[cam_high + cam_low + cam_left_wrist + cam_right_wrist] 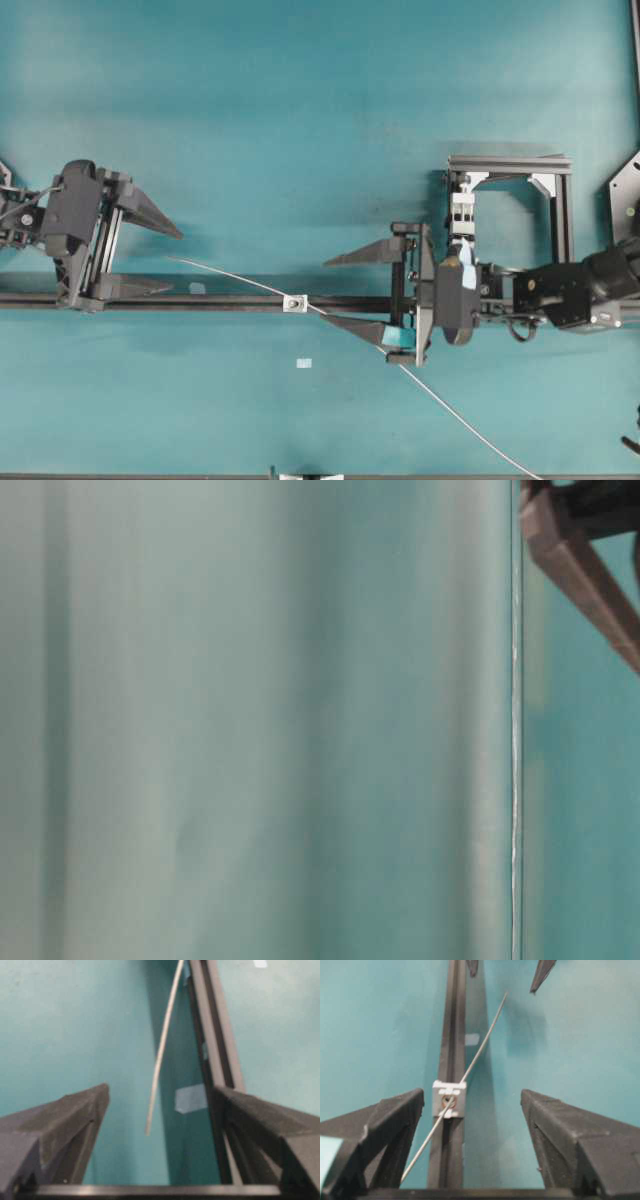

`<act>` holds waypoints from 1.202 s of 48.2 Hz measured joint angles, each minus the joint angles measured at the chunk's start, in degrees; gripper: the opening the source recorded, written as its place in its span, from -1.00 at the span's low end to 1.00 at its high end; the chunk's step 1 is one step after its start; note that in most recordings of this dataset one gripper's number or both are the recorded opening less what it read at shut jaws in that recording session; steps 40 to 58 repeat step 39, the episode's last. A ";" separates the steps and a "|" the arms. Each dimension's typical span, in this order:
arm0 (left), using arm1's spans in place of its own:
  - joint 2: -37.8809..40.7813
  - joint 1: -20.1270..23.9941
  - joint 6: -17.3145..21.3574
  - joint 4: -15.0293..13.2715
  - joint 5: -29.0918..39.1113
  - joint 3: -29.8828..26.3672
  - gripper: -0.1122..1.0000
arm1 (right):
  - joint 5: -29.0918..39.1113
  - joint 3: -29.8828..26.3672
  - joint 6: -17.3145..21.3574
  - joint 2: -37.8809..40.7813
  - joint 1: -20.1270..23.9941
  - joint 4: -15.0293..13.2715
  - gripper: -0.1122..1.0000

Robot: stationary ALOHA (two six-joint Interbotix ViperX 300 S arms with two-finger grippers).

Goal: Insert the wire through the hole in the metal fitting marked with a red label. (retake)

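Observation:
The wire (230, 276) runs from the bottom right, under my right gripper's near finger, and through the hole (448, 1100) of the small silver metal fitting (295, 302) on the black rail (220, 300). Its free tip ends at the left, between the fingertips of my left gripper (175, 262), which is open and touches nothing. In the left wrist view the wire (165, 1045) hangs between the fingers of that gripper (161, 1089). My right gripper (324, 291) is open just right of the fitting. In the right wrist view the wire (485, 1040) passes beside the left finger, ungripped, and the fitting (449, 1099) sits ahead of the gripper (472, 1092).
A black frame (560, 200) with a taller white clamp block (462, 215) stands at the back right. A small white tag (304, 363) lies on the teal table in front of the rail. The table-level view is blurred.

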 measured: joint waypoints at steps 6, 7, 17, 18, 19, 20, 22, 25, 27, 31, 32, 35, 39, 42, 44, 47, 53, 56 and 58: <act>-0.97 0.79 0.09 0.00 0.00 -0.18 0.39 | 0.97 0.44 -0.09 -1.14 -1.14 -0.09 0.75; -1.32 0.88 0.18 0.09 0.00 -0.18 0.39 | 1.14 0.44 -0.09 -1.32 -1.32 -0.09 0.75; -5.45 1.67 1.85 0.09 0.00 -0.09 0.39 | 3.08 0.70 -0.09 -2.99 -2.90 0.00 0.75; -5.80 1.76 2.11 0.09 0.00 -0.09 0.39 | 3.16 0.79 0.00 -3.16 -2.99 -0.09 0.75; -6.15 1.85 2.37 0.09 0.00 -0.09 0.39 | 3.25 0.79 0.00 -3.16 -3.08 -0.09 0.75; -6.42 1.93 2.64 0.09 0.00 -0.09 0.39 | 3.34 0.79 0.00 -3.25 -3.25 -0.09 0.75; -6.86 2.11 3.16 0.09 0.00 0.00 0.39 | 3.52 0.88 0.18 -3.43 -3.43 0.00 0.75; -7.38 2.46 3.43 0.09 0.00 -0.09 0.39 | 3.78 0.97 0.35 -3.87 -3.96 0.00 0.75; -7.47 2.72 3.52 0.09 0.00 -0.09 0.39 | 4.04 1.14 0.44 -4.13 -4.22 0.00 0.75; -7.56 3.34 3.52 0.09 0.00 -0.09 0.39 | 4.13 1.41 0.79 -4.57 -4.66 0.00 0.75; -7.56 3.43 3.52 0.09 0.00 -0.09 0.39 | 4.13 1.49 0.97 -4.66 -4.75 0.00 0.75; -7.56 3.96 3.52 0.09 0.00 -0.09 0.38 | 4.22 1.85 1.49 -5.01 -5.10 0.00 0.75; -7.56 4.39 3.60 0.09 0.00 0.00 0.38 | 4.22 2.29 2.29 -5.89 -5.54 0.00 0.75; -7.56 4.39 3.60 0.09 0.00 0.00 0.38 | 4.22 2.29 2.29 -5.89 -5.54 0.00 0.75; -7.56 4.39 3.60 0.09 0.00 0.00 0.38 | 4.22 2.29 2.29 -5.89 -5.54 0.00 0.75; -7.56 4.39 3.60 0.09 0.00 0.00 0.38 | 4.22 2.29 2.29 -5.89 -5.54 0.00 0.75; -7.56 4.39 3.60 0.09 0.00 0.00 0.38 | 4.22 2.29 2.29 -5.89 -5.54 0.00 0.75; -7.56 4.39 3.60 0.09 0.00 0.00 0.38 | 4.22 2.29 2.29 -5.89 -5.54 0.00 0.75; -7.56 4.39 3.60 0.09 0.00 0.00 0.38 | 4.22 2.29 2.29 -5.89 -5.54 0.00 0.75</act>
